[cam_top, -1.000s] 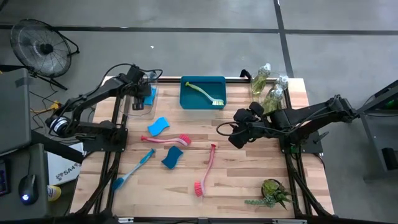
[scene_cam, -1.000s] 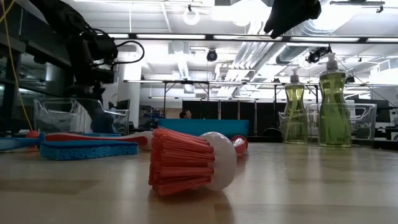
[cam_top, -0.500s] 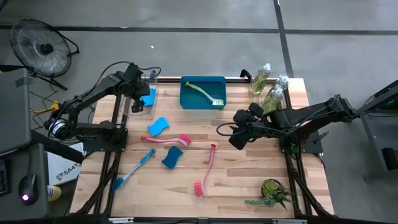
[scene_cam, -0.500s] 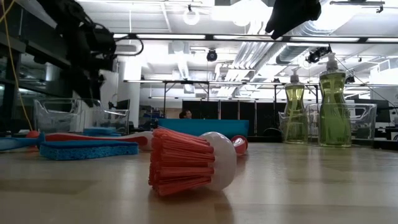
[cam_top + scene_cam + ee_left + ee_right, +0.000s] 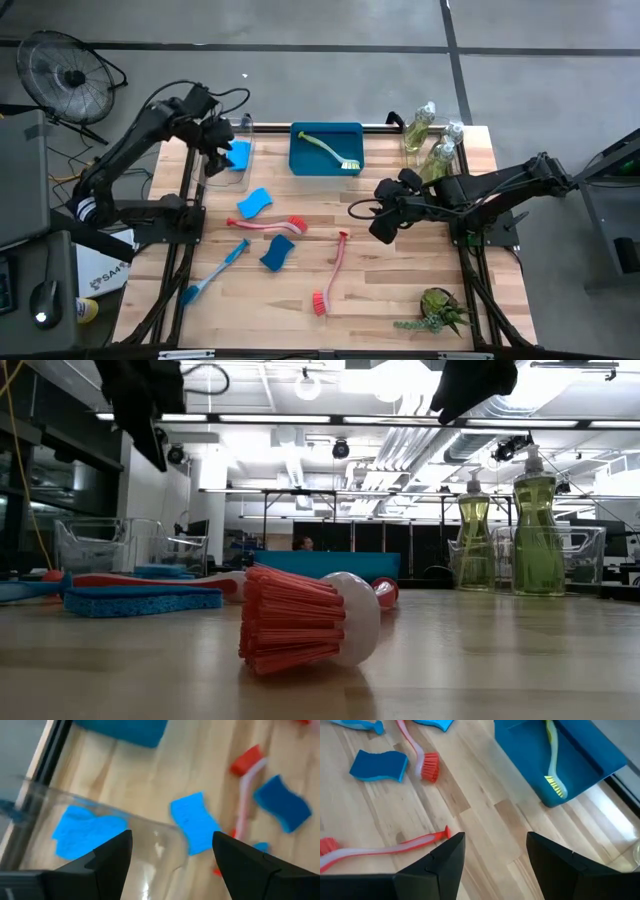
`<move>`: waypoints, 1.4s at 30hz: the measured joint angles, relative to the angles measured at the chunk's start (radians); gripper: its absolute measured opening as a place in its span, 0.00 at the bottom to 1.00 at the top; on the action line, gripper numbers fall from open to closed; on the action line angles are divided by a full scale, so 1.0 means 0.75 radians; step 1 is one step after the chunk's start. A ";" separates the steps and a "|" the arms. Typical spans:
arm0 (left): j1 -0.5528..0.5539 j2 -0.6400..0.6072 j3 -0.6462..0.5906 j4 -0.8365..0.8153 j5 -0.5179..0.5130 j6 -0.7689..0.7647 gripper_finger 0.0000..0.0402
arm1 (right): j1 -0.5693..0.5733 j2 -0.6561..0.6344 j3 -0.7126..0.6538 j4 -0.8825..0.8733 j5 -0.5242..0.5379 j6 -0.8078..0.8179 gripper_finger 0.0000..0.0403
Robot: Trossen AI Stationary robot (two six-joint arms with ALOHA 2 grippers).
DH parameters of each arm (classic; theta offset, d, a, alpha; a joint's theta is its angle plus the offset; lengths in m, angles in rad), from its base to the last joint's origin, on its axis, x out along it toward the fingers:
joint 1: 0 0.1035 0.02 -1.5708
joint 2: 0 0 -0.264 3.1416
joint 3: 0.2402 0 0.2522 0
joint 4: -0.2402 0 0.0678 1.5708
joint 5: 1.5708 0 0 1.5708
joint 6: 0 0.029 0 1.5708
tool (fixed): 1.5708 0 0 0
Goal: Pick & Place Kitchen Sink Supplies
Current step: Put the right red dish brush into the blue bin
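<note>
My left gripper (image 5: 214,148) (image 5: 171,835) hangs open above a clear bin (image 5: 232,160) at the table's far left. A light blue sponge (image 5: 87,827) lies in the bin. My right gripper (image 5: 383,222) (image 5: 495,837) waits open, high over the table's middle right. Loose on the wood lie another light blue sponge (image 5: 254,203), a darker blue sponge (image 5: 278,252), two pink-red brushes (image 5: 268,224) (image 5: 332,272) and a blue brush (image 5: 213,272). A yellow-green brush (image 5: 330,150) lies in the blue tray (image 5: 300,160). Bottles of yellow-green liquid (image 5: 425,125) (image 5: 443,152) stand at the far right.
A spiky green plant (image 5: 435,310) sits at the near right corner. In the low view a pink-red brush head (image 5: 300,618) lies close to the camera. A second clear bin (image 5: 590,555) holds a bottle. Bare wood lies between the blue tray and my right gripper.
My left gripper has risen up out of the clear bin and shifted slightly sideways. The light blue sponge has come to lie flat in the bin.
</note>
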 joint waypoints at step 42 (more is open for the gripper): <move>-1.713 -0.235 -0.001 0.321 -0.930 -0.766 0.67 | 0.232 0.474 0.002 0.418 -0.512 1.344 0.50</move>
